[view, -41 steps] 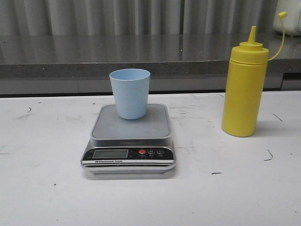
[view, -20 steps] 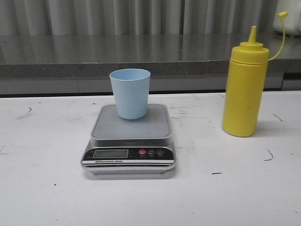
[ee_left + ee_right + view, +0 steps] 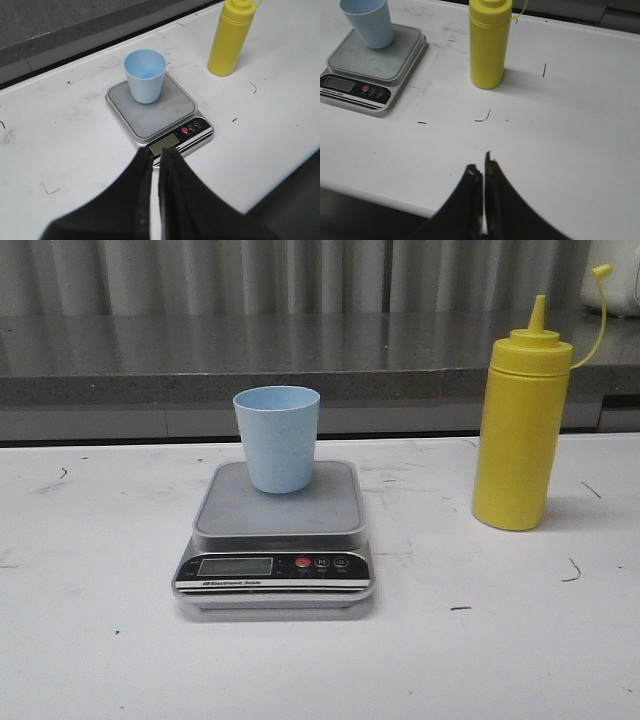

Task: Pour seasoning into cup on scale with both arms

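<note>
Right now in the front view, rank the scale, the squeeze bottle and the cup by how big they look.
1. Scale, widest.
2. Yellow squeeze bottle, tallest; close to the scale overall, so this order is unsure.
3. Light blue cup, clearly smallest.

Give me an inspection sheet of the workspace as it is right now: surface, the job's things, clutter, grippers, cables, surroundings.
Surface: white table, scuffed with small dark marks.
Scale: scale sits flat on the table, display facing the robot; reading too faint to tell.
Cup: light blue cup stands upright on the far part of the scale's platform; looks empty in the left wrist view.
Seasoning: yellow bottle stands upright on the table to the right of the scale, apart from it, cap off and hanging on its tether.
Clutter: nothing seen.
Grippers: left gripper and right gripper both shut, empty, back from the things.
Cables: nothing seen.
Surroundings: grey counter ledge behind the table.
</note>
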